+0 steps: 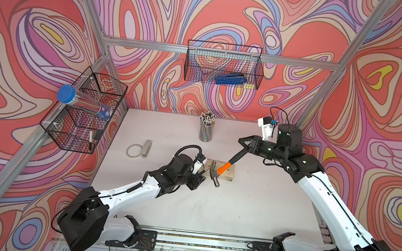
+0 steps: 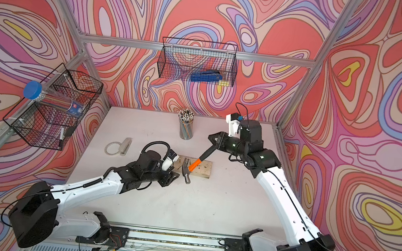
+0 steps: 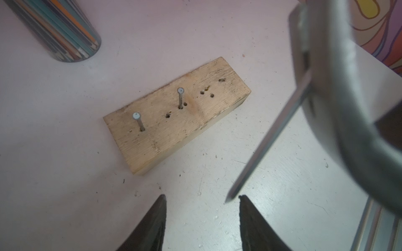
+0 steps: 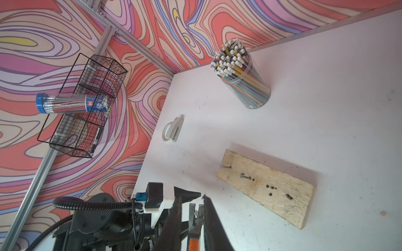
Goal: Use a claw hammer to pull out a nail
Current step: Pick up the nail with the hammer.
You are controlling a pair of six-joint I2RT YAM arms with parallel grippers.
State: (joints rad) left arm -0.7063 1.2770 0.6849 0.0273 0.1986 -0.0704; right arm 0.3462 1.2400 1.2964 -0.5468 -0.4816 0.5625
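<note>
My right gripper (image 1: 246, 146) is shut on the black handle of the claw hammer (image 1: 215, 176). The hammer slants down so its steel head hangs just off the front left corner of the wooden block (image 1: 229, 173). In the right wrist view a nail (image 4: 196, 214) sits caught in the claw's slot, free of the block. In the left wrist view that nail (image 3: 272, 139) slants down, blurred, to beside one fingertip (image 3: 242, 198). My left gripper (image 3: 202, 196) stands open above bare table, beside the hammer head (image 3: 348, 97). Two more nails (image 3: 137, 121) (image 3: 180, 97) stand in the block (image 3: 174, 130) among several empty holes.
A cup of pencils (image 1: 206, 129) stands behind the block. A stapler (image 1: 146, 148) and a tape ring (image 1: 134, 150) lie at the left. Wire baskets hang on the left wall (image 1: 86, 108) and the back wall (image 1: 223, 64). The arms' rail (image 1: 207, 242) runs along the front edge.
</note>
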